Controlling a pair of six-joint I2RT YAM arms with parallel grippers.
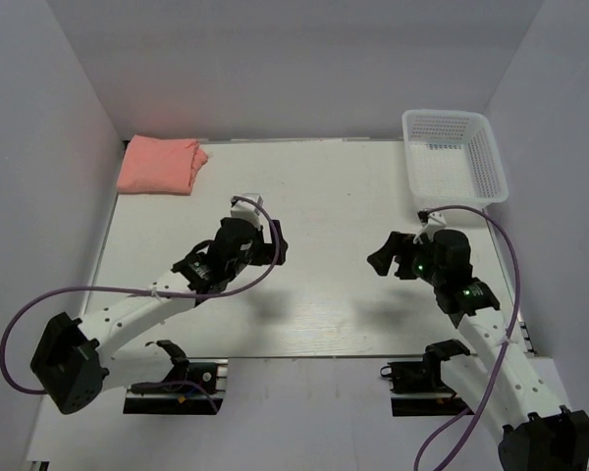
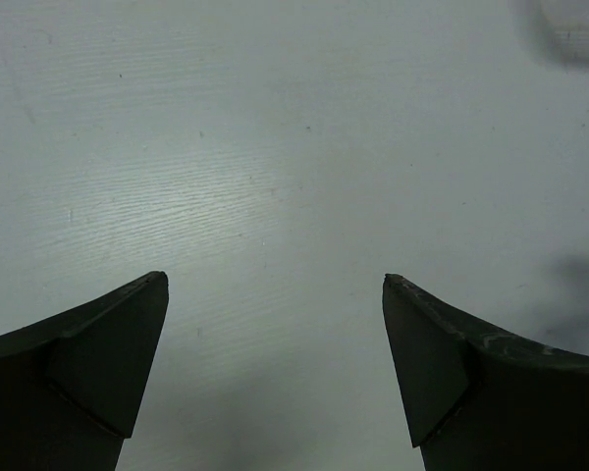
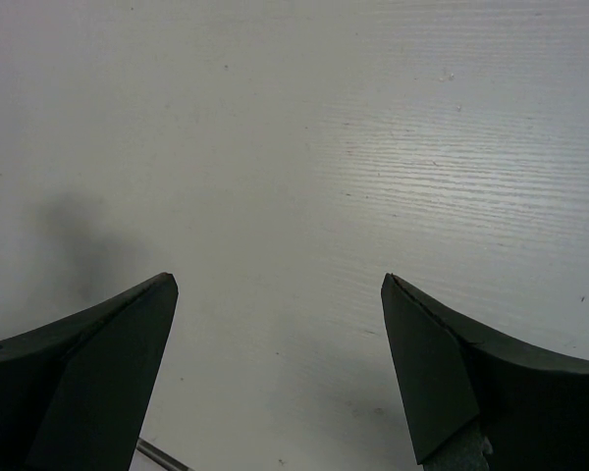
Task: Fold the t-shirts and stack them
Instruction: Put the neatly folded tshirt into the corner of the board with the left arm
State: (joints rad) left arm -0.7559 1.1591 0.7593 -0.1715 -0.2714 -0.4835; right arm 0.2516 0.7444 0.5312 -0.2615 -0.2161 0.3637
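T-shirt salmon-pink, folded into compact bundle, far-left corner of table.

The salmon-pink t-shirt lies folded into a compact, roughly rectangular bundle, flat on the white table. It sits at about ten o'clock from the table's middle, in the far left corner. Its fabric is plain, with soft rounded folds bunching at its three o'clock end.
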